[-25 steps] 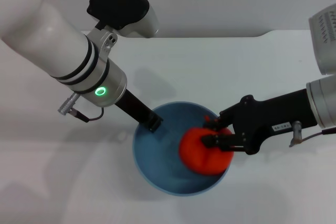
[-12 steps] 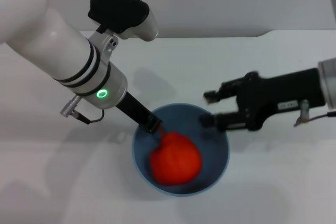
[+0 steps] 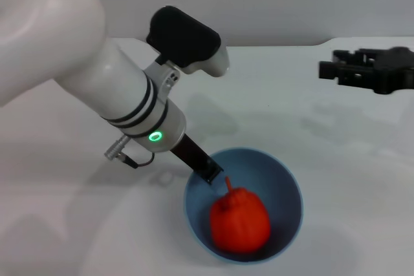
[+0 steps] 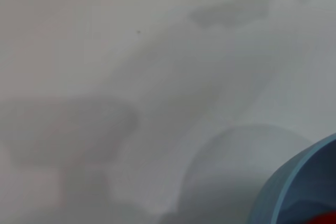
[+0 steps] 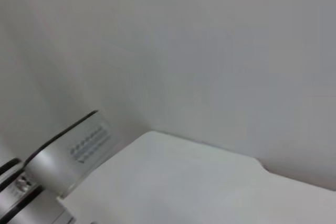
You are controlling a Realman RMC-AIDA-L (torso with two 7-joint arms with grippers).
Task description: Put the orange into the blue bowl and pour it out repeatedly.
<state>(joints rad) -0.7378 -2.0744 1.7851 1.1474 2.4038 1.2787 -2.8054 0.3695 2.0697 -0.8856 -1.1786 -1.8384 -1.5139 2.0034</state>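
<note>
The orange (image 3: 240,222) lies inside the blue bowl (image 3: 284,185), near the front of it, with its stem nub pointing up. My left gripper (image 3: 207,172) is shut on the bowl's far-left rim, and its black fingers (image 3: 202,165) reach down from the white arm. The left wrist view shows only an arc of the blue bowl (image 4: 294,179) and a sliver of the orange (image 4: 317,219). My right gripper (image 3: 331,64) hangs open and empty at the far right, well above and away from the bowl.
The white table (image 3: 278,101) runs back to a grey wall. Its far edge has a step at the back right. The right wrist view shows the table (image 5: 184,182), the wall and a silver vented robot part (image 5: 68,156).
The right gripper let go of the orange, which dropped into the bowl, then pulled back up and to the right. The left arm carried the bowl nearer and to the right.
</note>
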